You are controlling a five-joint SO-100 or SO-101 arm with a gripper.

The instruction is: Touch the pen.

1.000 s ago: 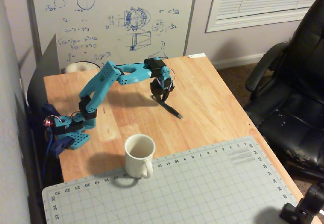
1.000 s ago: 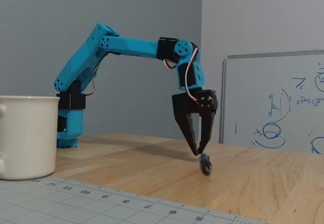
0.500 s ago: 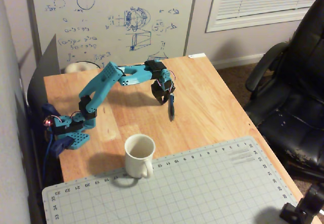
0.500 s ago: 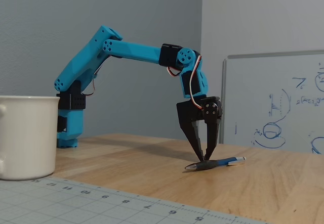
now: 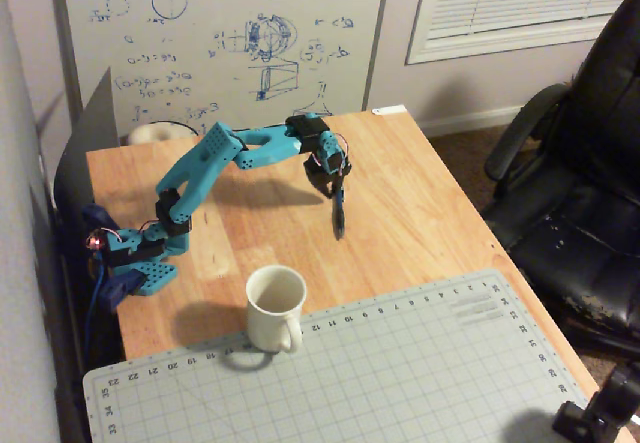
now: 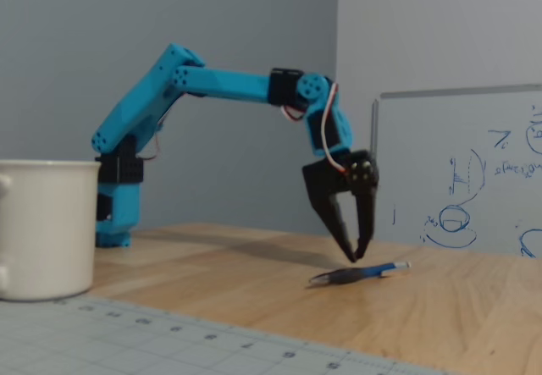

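Observation:
The pen (image 5: 340, 215) lies flat on the wooden table (image 5: 420, 213), thin and dark with a bluish end (image 6: 391, 267) pointing right in the fixed view. My black gripper (image 6: 356, 257) hangs on the blue arm just above the pen's (image 6: 347, 275) middle, tips down. A small gap separates the tips from the pen. Its fingertips (image 6: 350, 253) nearly meet and hold nothing. In the overhead view the gripper (image 5: 334, 187) sits at the pen's far end.
A white mug (image 5: 275, 306) stands near the grey cutting mat (image 5: 400, 363), which covers the front of the table. The arm's base (image 5: 135, 263) is at the left edge. A whiteboard (image 5: 220, 43) leans behind, and a black chair (image 5: 580, 193) stands to the right.
The pen swung round on the table under the gripper's tips, then stayed put. The gripper has since risen off it and shifted slightly toward the whiteboard.

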